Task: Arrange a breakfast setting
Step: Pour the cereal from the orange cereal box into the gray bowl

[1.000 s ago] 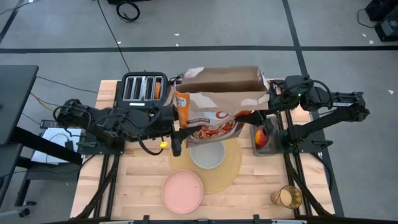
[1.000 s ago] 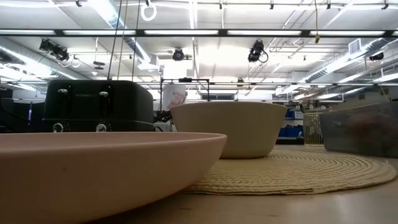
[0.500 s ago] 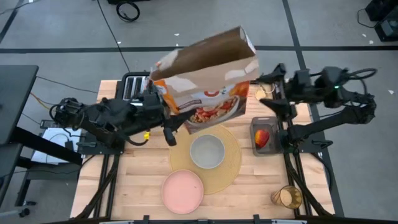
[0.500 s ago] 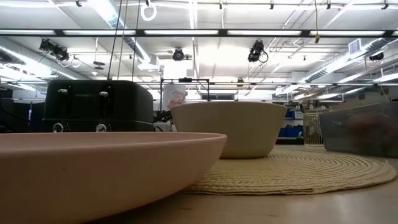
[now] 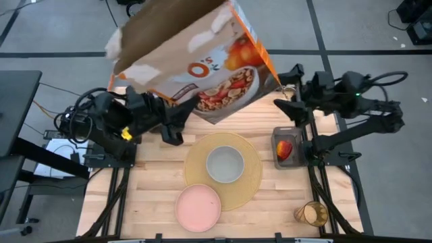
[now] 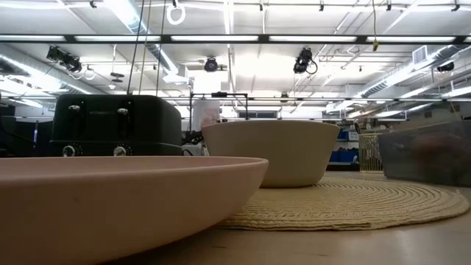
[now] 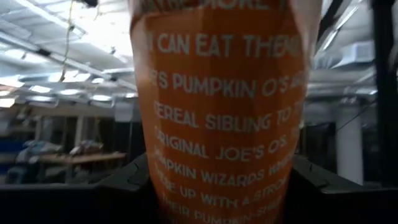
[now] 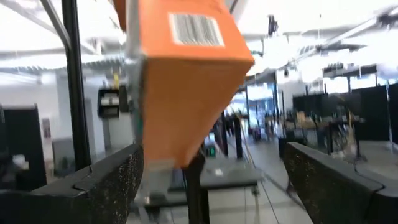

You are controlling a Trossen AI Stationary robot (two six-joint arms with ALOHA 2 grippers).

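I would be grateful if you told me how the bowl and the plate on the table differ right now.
The bowl is grey-green; the plate is pink. The bowl sits at the middle of the round placemat; the plate lies at the placemat's edge, partly on the wooden table. In the low view the bowl stands deep and tall, the plate shallow and wide. Both are round and look empty.

Light wooden table (image 5: 148, 189). Directly on it: tan placemat (image 5: 251, 185) centre; pink plate (image 5: 198, 207) near edge, overlapping the placemat; amber tumbler (image 5: 310, 214) near right; small dark tray (image 5: 286, 150) right side.
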